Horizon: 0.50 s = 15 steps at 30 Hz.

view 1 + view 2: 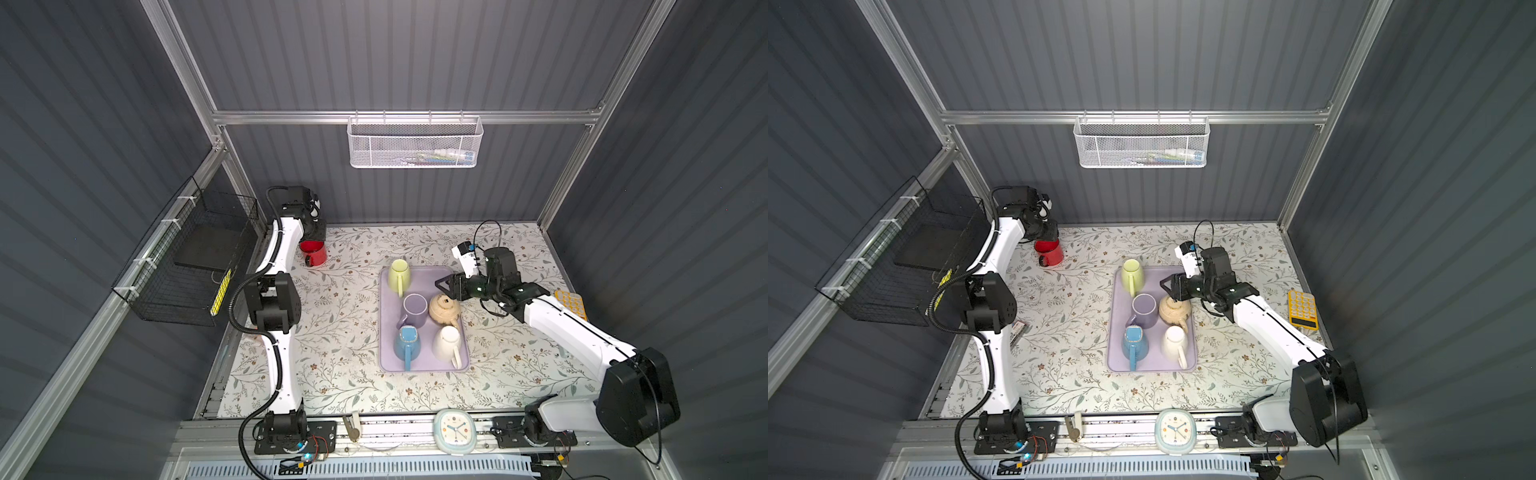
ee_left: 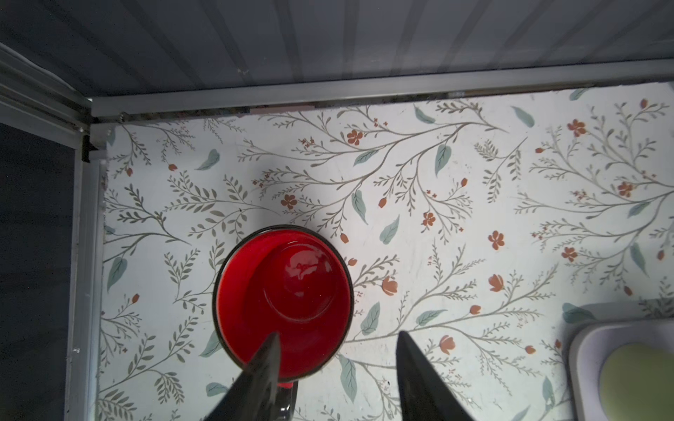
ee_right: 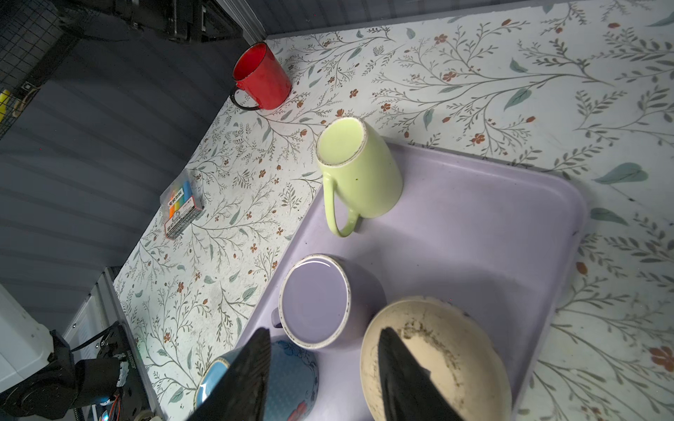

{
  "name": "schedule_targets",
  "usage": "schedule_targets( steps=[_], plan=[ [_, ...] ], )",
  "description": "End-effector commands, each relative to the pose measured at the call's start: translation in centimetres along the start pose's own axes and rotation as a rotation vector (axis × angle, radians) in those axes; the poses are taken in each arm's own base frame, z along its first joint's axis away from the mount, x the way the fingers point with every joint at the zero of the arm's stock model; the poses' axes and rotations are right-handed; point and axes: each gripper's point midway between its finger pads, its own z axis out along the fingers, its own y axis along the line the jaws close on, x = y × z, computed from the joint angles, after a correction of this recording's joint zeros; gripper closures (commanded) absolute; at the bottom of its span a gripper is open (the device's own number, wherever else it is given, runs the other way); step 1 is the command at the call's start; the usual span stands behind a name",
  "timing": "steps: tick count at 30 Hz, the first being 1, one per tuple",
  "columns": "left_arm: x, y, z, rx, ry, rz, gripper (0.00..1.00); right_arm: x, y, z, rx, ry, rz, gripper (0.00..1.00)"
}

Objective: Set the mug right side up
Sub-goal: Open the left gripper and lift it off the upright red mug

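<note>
where the floral table (image 1: 340, 374) meets the back wall, upper left of the mat in both top views: item 1, red mug (image 1: 314, 253), standing mouth up w/ base on the table, red inside plain in the left wrist view, dark handle at its lower left, well apart fr. the tray. item 2, left gripper (image 2: 337, 364), directly above the red mug, pointing down; jaws spread, one finger (image 2: 268, 364) over the mug's inside by the rim, the other outside it, wall betw. them w/ a clear gap, not pinching. item 3, lilac tray (image 1: 424, 365), centre of frame, holding five vessels: green mug (image 1: 400, 272) at the tray's upper left corner, bottom up; purple mug (image 1: 414, 309) mid-tray, bottom up; beige mug (image 1: 444, 309) just right of it, which way up can't tell; blue mug (image 1: 406, 343) lower left and white mug (image 1: 446, 340) lower right, both handles pointing to the frame's bottom edge. item 4, right gripper (image 3: 324, 333), reaching in fr. the right over the tray's upper right part, above the beige mug; jaws spread, nothing betw. them. misc.: white mesh basket (image 1: 413, 145) on back wall, top centre; black wire basket (image 1: 187, 266), left wall; clock (image 1: 454, 430), bottom centre rail; yellow calculator (image 1: 1302, 309), right edge of table; pack of coloured pens (image 3: 181, 204) on the table near the left arm.
</note>
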Motion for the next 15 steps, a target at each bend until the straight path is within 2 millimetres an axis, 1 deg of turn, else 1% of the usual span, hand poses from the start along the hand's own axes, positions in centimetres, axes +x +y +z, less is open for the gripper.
schedule_targets(
  steps=[1, 5, 11, 15],
  plan=[
    [-0.8, -0.7, -3.0, 0.025, -0.042, 0.010, 0.48, -0.7, 0.6, 0.1, -0.008, 0.002, -0.025, 0.50],
    [-1.0, -1.5, -5.4, 0.021, -0.070, 0.033, 0.48, -0.9, 0.7, 0.4, -0.006, 0.013, -0.031, 0.50],
    [-1.2, -2.9, -10.4, 0.011, -0.133, 0.066, 0.48, -1.3, 0.7, 0.6, 0.000, 0.023, -0.030, 0.49],
    [-0.2, -4.0, -13.1, 0.023, -0.164, 0.084, 0.47, -1.4, 0.1, 1.2, 0.032, 0.045, -0.007, 0.50]
  ],
)
